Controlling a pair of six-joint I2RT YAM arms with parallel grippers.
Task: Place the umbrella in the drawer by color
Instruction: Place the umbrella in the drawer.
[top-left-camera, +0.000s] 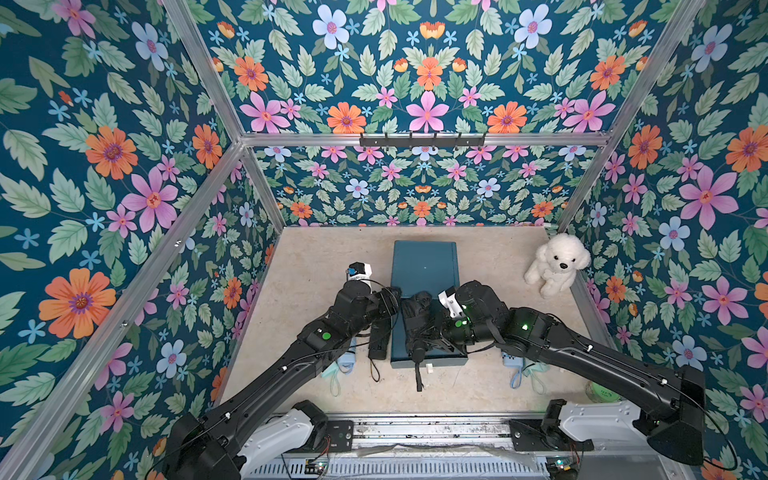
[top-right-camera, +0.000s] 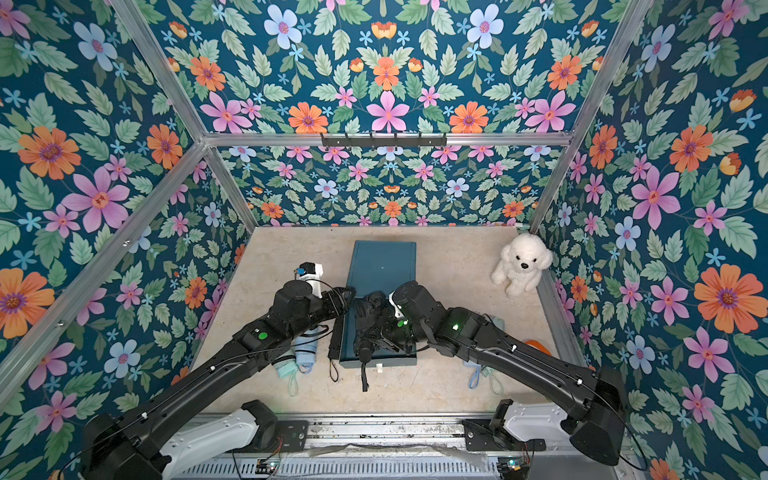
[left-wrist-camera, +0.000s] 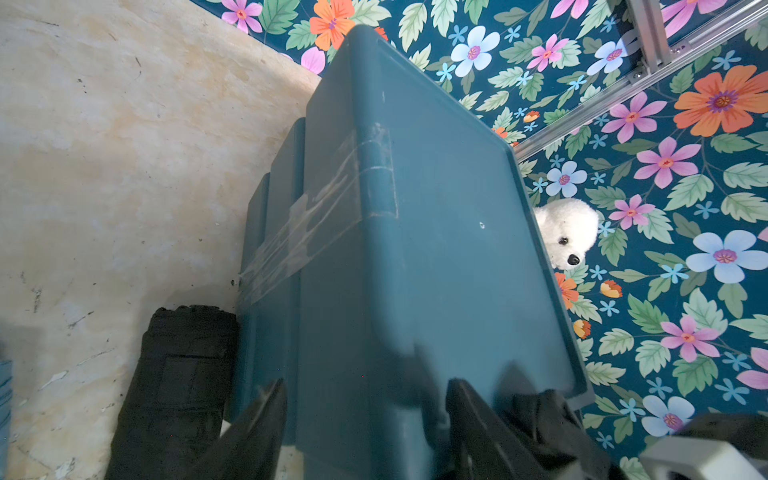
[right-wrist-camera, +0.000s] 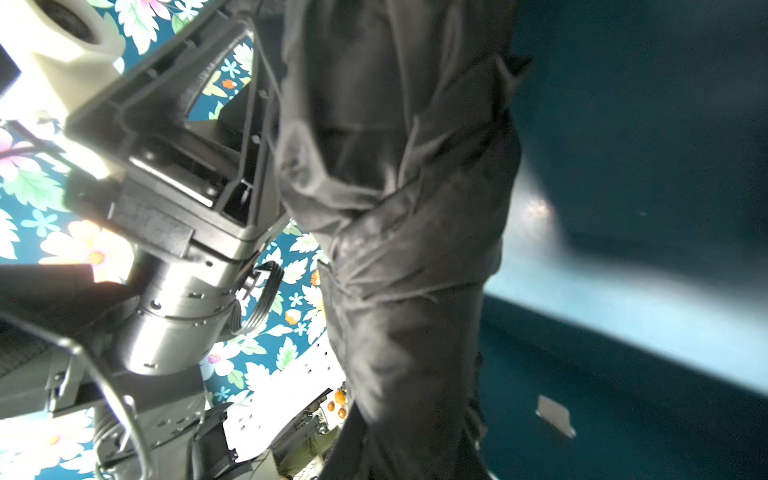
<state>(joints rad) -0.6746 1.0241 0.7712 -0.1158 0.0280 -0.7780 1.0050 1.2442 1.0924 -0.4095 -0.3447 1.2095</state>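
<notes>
Where both top views look down on the table (top-left-camera: 316, 266), the black umbrella (top-left-camera: 417, 322) is held at the open top drawer of the teal drawer unit (top-left-camera: 424, 266). It is folded, its cloth is loose and wrinkled, and its strap hangs over the near edge of the drawer. The right gripper (top-left-camera: 436, 332) comes from the right and is clenched on this umbrella. The left gripper (top-left-camera: 392, 299) is at the left edge of the unit, just beside the far end of the umbrella. A second black umbrella (top-left-camera: 379, 340), in a tight sleeve, lies on the table along the left side of the unit. A light blue umbrella (top-right-camera: 305, 345) lies further left, partly under the left arm. A white plush dog (top-left-camera: 557, 264) sits in the far right corner.

In the left wrist view, the jaws of the left gripper stand apart, released, and the top of the unit shows between them. Whether they touch it cannot be told. Clear tape crosses the left side of the unit.

In the right wrist view, the black umbrella fills the middle as dark, creased, slightly blurred cloth, with the teal unit beside it.
</notes>
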